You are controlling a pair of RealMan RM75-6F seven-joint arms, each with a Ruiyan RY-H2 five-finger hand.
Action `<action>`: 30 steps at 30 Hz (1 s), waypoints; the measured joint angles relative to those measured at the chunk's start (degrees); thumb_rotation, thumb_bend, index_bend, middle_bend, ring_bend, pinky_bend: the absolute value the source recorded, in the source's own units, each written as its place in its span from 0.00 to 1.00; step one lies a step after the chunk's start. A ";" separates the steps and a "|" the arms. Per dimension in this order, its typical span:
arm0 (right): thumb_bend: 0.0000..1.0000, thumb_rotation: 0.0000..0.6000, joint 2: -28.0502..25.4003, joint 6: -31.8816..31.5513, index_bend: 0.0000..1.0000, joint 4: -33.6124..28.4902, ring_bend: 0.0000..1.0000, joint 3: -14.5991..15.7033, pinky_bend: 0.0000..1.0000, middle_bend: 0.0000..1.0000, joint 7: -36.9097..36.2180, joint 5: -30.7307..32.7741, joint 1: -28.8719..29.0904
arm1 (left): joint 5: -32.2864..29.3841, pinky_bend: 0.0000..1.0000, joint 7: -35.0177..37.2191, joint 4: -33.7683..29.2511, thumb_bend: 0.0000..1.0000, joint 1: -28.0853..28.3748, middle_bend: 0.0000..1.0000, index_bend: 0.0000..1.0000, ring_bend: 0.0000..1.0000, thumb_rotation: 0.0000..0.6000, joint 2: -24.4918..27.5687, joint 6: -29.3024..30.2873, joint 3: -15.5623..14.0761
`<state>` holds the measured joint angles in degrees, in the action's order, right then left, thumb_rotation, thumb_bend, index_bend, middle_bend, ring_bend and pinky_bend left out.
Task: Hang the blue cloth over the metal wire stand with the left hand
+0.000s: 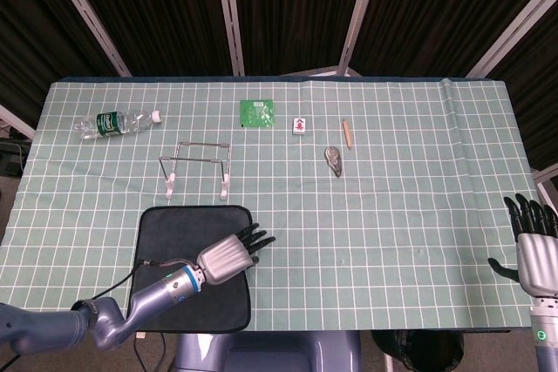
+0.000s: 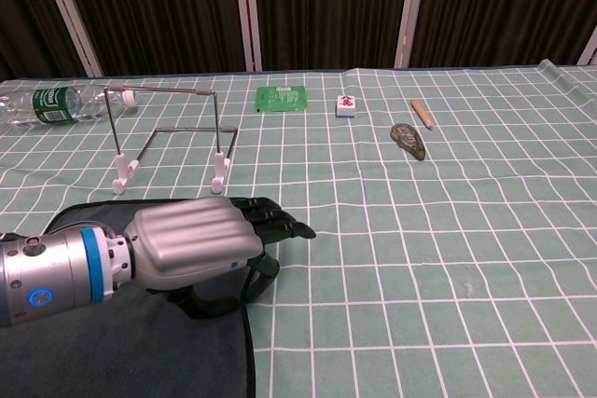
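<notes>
we see the blue cloth (image 1: 179,254) lying flat on the bench (image 1: 392,206), near edge, its sides square to the bench. our left robot hand (image 1: 231,254) rests on its right edge, fingers loosely curled, pointing right, closing on it. the metal wire stand (image 1: 199,165) runs left-right just behind. our right robot hand (image 1: 534,250) hangs open

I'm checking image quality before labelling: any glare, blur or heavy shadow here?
Head view: even light, sharp, the table free of glare. Chest view: the left hand looms large but sharp, with a soft sheen on its back and a small shadow on the cloth.
</notes>
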<state>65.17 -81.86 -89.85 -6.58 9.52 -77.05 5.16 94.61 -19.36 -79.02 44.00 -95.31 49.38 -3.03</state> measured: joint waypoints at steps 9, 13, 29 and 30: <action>0.00 1.00 -0.24 -0.19 0.00 -0.33 0.00 0.16 0.00 0.00 -0.32 -0.39 -0.10 | -0.34 0.00 -0.13 -0.32 0.50 -0.19 0.00 0.64 0.00 1.00 0.49 0.58 -0.59; 0.00 1.00 -0.39 -0.28 0.00 -0.53 0.00 0.16 0.00 0.00 -0.56 -0.50 -0.15 | -0.42 0.00 -0.18 -0.52 0.53 -0.31 0.00 0.67 0.00 1.00 0.86 0.94 -0.73; 0.00 1.00 -0.56 0.09 0.00 -0.99 0.00 0.57 0.00 0.00 -0.79 -0.87 -0.12 | 1.50 0.00 1.56 -2.06 0.55 -1.96 0.00 0.69 0.00 1.00 6.62 4.38 -3.55; 0.00 1.00 -0.55 0.08 0.00 -0.99 0.00 0.57 0.00 0.00 -0.78 -0.88 -0.12 | 1.77 0.00 2.19 -1.99 0.55 -2.19 0.00 0.69 0.00 1.00 6.98 4.80 -3.90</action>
<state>64.62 -81.78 -90.83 -6.01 8.73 -77.93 5.04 96.38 -17.18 -81.01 41.80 -88.33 54.19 -6.93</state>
